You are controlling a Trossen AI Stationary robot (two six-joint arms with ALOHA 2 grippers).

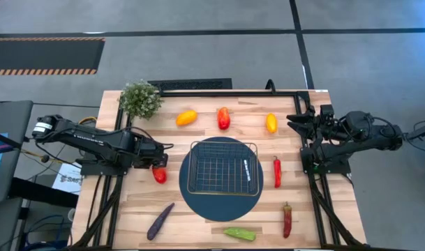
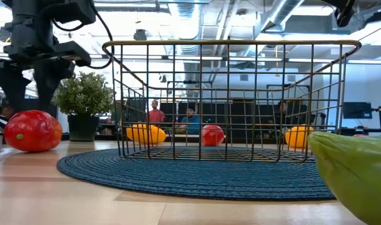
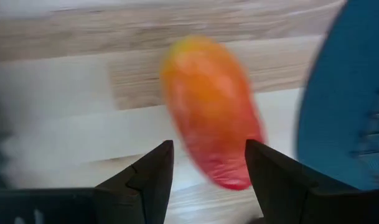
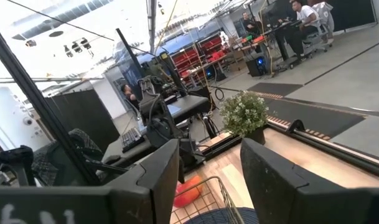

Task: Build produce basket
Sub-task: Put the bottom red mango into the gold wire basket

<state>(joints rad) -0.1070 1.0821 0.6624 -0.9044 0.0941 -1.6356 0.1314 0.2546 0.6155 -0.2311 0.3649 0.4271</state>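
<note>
Left gripper (image 1: pixel 158 166) hung near the table's (image 1: pixel 198 223) left edge, fingers partly open astride the red-orange pepper (image 1: pixel 159 174), not gripping it.

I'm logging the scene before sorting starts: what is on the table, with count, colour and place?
Wire basket: one, dark bronze-gold, empty, on the disc.
Round mat: one, dark blue, table centre.
Potted plant: one, green, far left corner.
Peppers, far row: orange, red, orange.
Chillies: two, red, right of basket.
Green pepper: one, near edge.
Purple vegetable: one, near left.
Red-orange pepper: one, at left gripper, open.
Right gripper: open, raised at right edge.
</note>
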